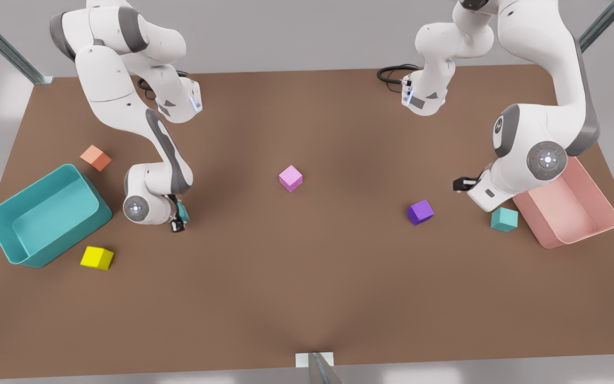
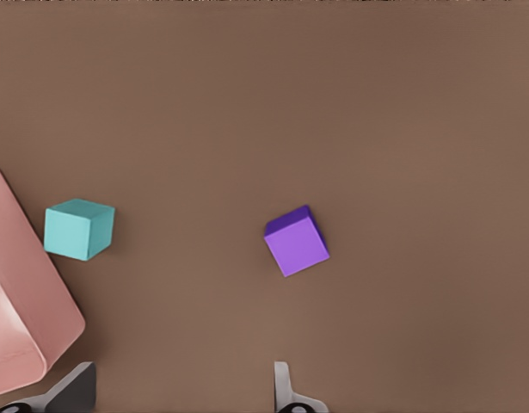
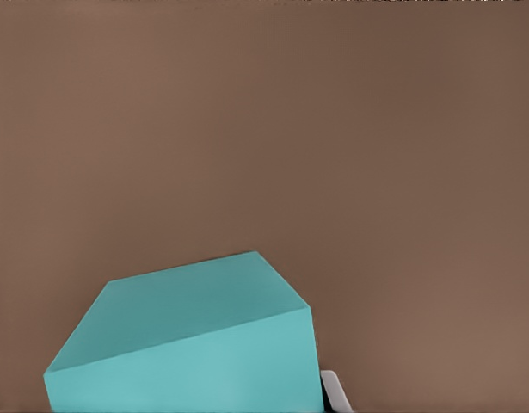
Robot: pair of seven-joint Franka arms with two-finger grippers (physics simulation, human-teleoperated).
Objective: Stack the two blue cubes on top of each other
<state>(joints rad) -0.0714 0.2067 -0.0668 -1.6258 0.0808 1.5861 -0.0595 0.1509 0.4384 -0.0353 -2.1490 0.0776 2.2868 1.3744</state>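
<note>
Our right gripper [image 1: 179, 218] pinches one small teal cube [image 1: 183, 209] so we can carry it to the other small teal cube [image 1: 504, 219], where our left gripper [image 1: 464, 184] waits with fingers spread.

- Held teal cube [image 1: 183, 210]: mostly hidden behind the right end effector [image 1: 179, 221] and wrist in the front view; its lower part was cut off by the right wrist view's edge [image 3: 191, 344].
- Right end effector fingers: one pale tip [image 3: 333, 391] showed beside the cube; the other was out of frame.
- Left end effector [image 2: 182, 391]: only two fingertips entered the left wrist view, spread apart.
- Pink bin [image 2: 19, 301]: cropped at that view's edge; in the front view the left arm covered one corner [image 1: 579, 213].
</note>
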